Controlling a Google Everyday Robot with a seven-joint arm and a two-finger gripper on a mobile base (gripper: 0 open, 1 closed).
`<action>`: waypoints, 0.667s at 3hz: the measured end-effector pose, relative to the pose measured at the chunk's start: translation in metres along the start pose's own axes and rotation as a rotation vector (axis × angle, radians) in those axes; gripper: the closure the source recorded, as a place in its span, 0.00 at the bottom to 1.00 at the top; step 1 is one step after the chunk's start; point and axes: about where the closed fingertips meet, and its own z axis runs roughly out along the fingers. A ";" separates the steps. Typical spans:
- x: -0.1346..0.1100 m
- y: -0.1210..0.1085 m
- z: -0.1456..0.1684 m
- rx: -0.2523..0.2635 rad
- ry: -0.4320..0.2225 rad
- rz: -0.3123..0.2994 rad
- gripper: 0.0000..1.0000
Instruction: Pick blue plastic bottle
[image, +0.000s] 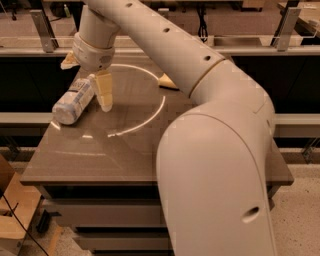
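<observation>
The blue plastic bottle (74, 101) lies on its side at the left of the brown table (100, 150). It is clear and pale with a pale label, and its far end points toward the gripper. My gripper (105, 96) hangs down from the white wrist just to the right of the bottle's far end, close beside it and low over the table. It holds nothing that I can see.
My large white arm (215, 150) covers the right half of the table. A yellow sponge (167, 81) shows only as a corner behind the arm. A tan finger of my gripper sticks out to the left of the wrist. A railing runs behind the table.
</observation>
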 end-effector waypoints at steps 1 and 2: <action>-0.010 -0.015 0.026 -0.032 -0.017 -0.035 0.00; -0.016 -0.023 0.040 -0.052 -0.012 -0.051 0.00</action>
